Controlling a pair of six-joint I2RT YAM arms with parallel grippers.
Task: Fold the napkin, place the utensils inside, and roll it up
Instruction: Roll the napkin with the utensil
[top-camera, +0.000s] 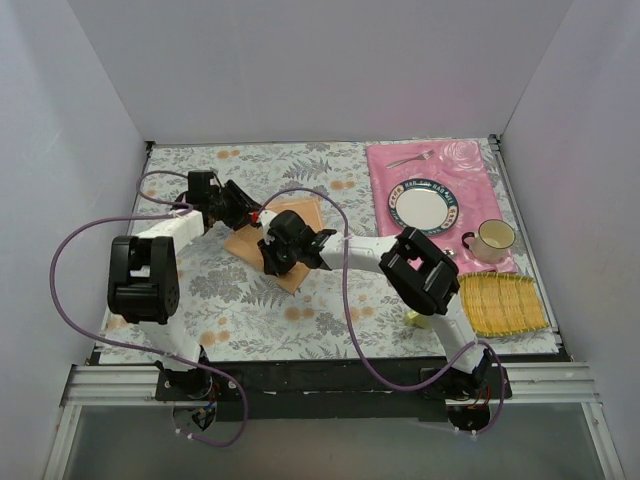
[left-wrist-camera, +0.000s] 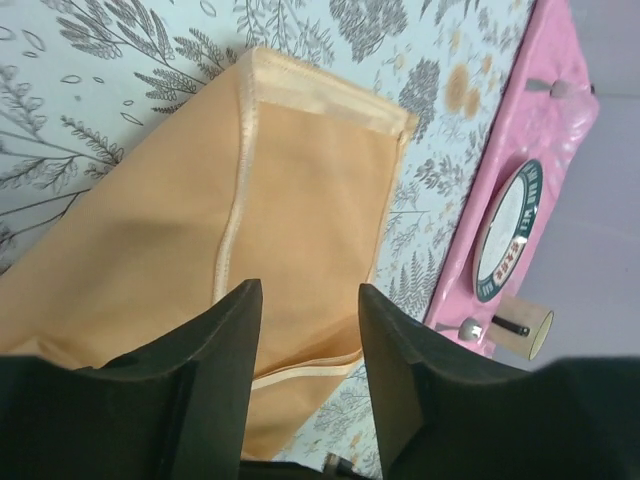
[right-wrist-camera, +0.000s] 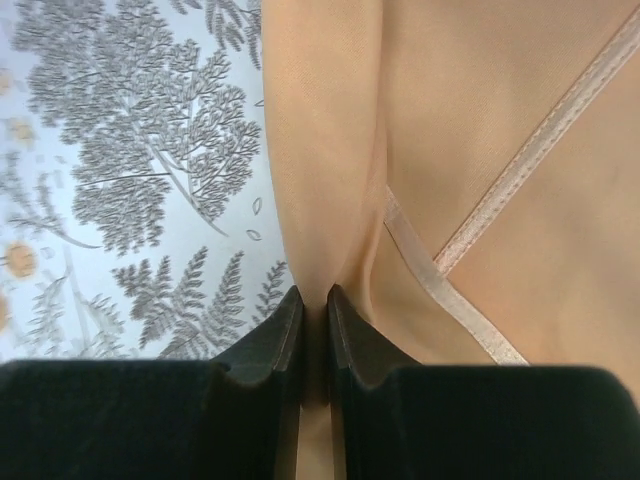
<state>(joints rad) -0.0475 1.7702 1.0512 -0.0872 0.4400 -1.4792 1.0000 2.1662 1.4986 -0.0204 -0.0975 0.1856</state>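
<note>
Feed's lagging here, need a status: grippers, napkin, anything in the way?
Left gripper open over the napkin. Right gripper shut on a fold of it. Fork away on the pink placemat, not yet inside. Nothing in the way.

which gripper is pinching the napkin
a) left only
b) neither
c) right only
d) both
c: the right gripper has its jaws closed on a raised fold of the napkin, while the left gripper hangs over the cloth with its jaws apart, clamping nothing.
</note>
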